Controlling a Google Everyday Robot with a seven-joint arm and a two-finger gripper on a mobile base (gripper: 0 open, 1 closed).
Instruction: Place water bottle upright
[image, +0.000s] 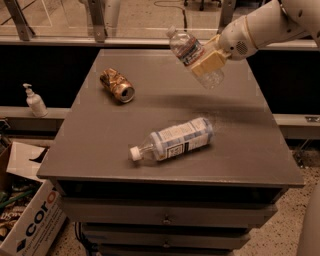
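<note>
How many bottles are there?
3: the water bottle, tilted in the hand above the table; a bigger bottle lying on it; a pump bottle on the left ledge.

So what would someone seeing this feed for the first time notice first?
The small water bottle, tilted in the air over the far right part of the table, cap pointing up and left, clamped in the hand. Next come the larger labelled bottle lying on its side near the front middle, and the crushed gold can at the far left.
</note>
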